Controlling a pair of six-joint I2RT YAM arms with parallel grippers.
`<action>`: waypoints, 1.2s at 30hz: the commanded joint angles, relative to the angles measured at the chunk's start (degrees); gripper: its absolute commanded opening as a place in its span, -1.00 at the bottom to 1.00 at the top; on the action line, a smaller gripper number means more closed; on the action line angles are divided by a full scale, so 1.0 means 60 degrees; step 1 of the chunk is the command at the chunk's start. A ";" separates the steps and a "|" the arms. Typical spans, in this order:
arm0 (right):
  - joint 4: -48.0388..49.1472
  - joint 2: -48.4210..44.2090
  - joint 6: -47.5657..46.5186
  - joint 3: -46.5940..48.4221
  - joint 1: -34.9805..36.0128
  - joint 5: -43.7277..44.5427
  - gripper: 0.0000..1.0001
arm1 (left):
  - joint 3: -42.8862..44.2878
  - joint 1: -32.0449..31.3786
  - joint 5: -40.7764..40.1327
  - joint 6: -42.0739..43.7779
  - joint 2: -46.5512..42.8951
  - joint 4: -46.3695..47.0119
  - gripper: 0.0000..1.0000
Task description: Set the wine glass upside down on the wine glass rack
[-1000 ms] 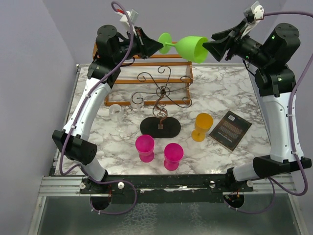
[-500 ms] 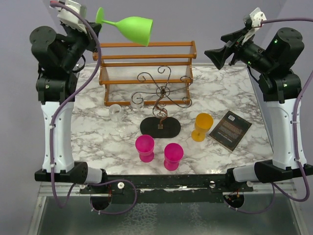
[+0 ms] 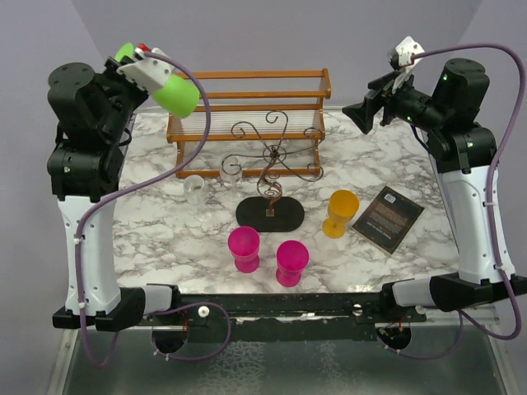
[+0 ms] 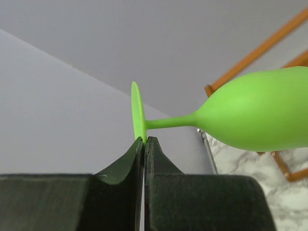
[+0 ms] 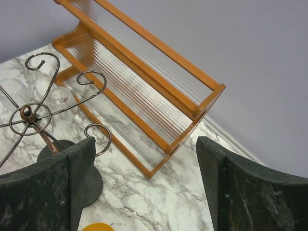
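Observation:
The green wine glass [image 3: 174,95] is held high at the back left, lying on its side with the bowl toward the right; in the left wrist view its bowl [image 4: 262,108] is at the right and its foot stands on edge. My left gripper [image 4: 144,140] is shut on the rim of the foot. The wine glass rack [image 3: 272,156], dark wire scrolls on a black oval base, stands mid-table and shows in the right wrist view [image 5: 30,114]. My right gripper [image 3: 359,111] is open and empty, raised at the back right.
An orange wooden slatted shelf [image 3: 247,119] stands behind the rack. Two pink cups [image 3: 244,248] [image 3: 291,262], an orange cup [image 3: 340,212], a dark booklet [image 3: 388,217] and small clear glasses [image 3: 194,188] are on the marble table.
My left arm has swung the green glass up and left, turning it so the bowl points toward the camera side. My right gripper stays raised and has shifted slightly.

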 commanded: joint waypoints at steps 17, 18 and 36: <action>0.0002 -0.0894 -0.0599 -0.0986 0.0039 0.0116 0.71 | -0.1837 -0.2063 0.3085 0.5463 0.0515 -0.3274 -1.00; 0.0003 -0.0883 -0.0603 -0.0998 0.0039 0.0110 0.71 | -0.1815 -0.2134 0.3244 0.5501 0.0554 -0.3280 -1.00; -0.0011 -0.0824 -0.0647 -0.1116 0.0039 0.0031 0.71 | -0.1340 -0.3067 0.4698 0.5916 0.1083 -0.3340 -1.00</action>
